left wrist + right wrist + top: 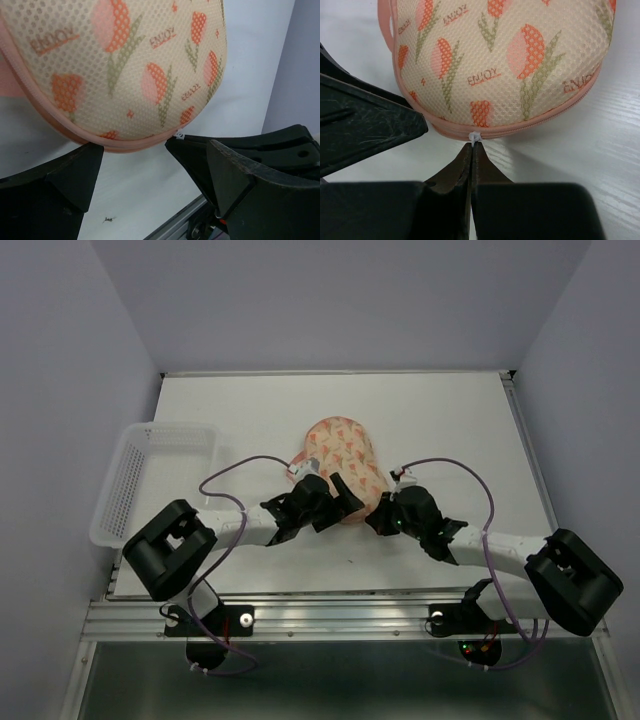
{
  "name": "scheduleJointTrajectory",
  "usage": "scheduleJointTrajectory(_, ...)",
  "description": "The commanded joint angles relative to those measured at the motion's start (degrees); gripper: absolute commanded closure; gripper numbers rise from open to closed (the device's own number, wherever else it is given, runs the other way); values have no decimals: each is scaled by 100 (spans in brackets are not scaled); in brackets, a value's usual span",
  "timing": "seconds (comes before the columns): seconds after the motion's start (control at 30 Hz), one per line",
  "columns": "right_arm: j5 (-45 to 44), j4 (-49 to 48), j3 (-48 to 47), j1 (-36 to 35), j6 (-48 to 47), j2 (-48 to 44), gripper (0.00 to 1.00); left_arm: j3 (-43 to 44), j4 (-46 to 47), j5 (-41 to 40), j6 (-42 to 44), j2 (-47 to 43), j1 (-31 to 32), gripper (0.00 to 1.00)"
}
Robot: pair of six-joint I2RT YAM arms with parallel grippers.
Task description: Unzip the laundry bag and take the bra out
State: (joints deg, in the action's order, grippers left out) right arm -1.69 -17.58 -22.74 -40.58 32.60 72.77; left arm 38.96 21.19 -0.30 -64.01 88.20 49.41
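The laundry bag [340,453], peach-pink mesh with orange tulip print and a pink zipper rim, lies zipped in the middle of the table. It also shows in the left wrist view [125,65] and the right wrist view [500,65]. My right gripper [472,146] is shut on the small white zipper pull [475,136] at the bag's near rim; it also shows in the top view [380,510]. My left gripper [338,502] is open with its jaws wide, just short of the bag's near edge [154,146], holding nothing. The bra is hidden.
A white plastic mesh basket [140,480] stands at the table's left edge. The metal rail of the table's near edge [340,615] runs just behind both arms. A small dark speck [107,219] lies on the white table below the left gripper.
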Motion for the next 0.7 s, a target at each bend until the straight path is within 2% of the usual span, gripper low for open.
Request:
scheduleJointTrajectory(0.0,-15,-368,-292,-38,-8,26,99,-186,245,-374,-419,-31,86,5)
scheduleJointTrajectory(0.27,11,-421,-213,-38,18,97,99,-741,219,-708,-780,-541,148,5)
scheduleJointTrajectory(0.47,81,-500,-178,-38,62,132,99,-196,271,-559,-666,65,139,6)
scheduleJointTrajectory(0.67,64,-500,-134,-90,45,123,99,32,456,-796,-657,346,131,13)
